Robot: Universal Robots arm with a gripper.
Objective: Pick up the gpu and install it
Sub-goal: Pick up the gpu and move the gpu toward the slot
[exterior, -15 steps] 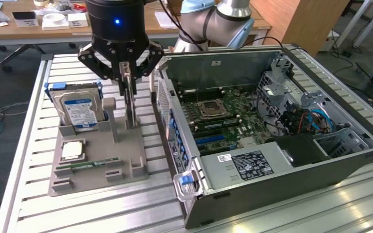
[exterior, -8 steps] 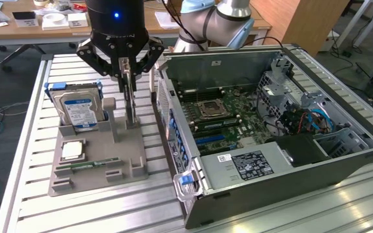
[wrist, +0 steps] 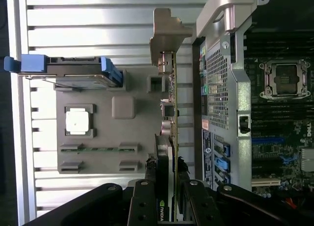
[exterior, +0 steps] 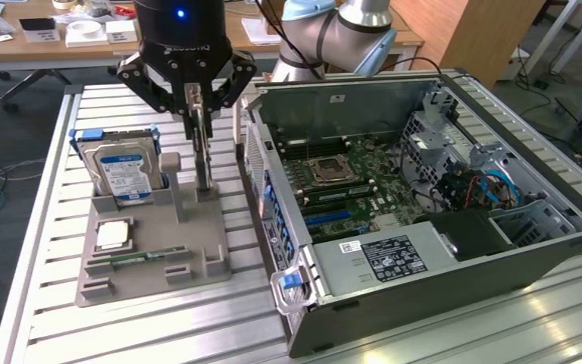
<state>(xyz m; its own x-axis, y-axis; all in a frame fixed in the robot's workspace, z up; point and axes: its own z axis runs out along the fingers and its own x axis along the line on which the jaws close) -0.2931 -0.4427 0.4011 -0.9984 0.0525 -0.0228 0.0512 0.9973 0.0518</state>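
Exterior view: the end effector [exterior: 200,114] is clenched on the gpu [exterior: 204,163], which stands upright on edge over the grey holder [exterior: 149,284], at nine o'clock from the open computer case [exterior: 453,280].

Wrist view: the gpu [wrist: 171,103] sits edge-on between holder [wrist: 105,132] and case [wrist: 221,88].

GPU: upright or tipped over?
Upright: the gpu stands on edge, vertical, its top clamped between the fingers at the grey holder.

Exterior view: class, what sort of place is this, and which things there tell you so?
Most likely a robotics lab or workshop for computer assembly: an open computer case lies on a slatted metal table, a grey parts fixture holds a hard drive, and cluttered desks stand behind.
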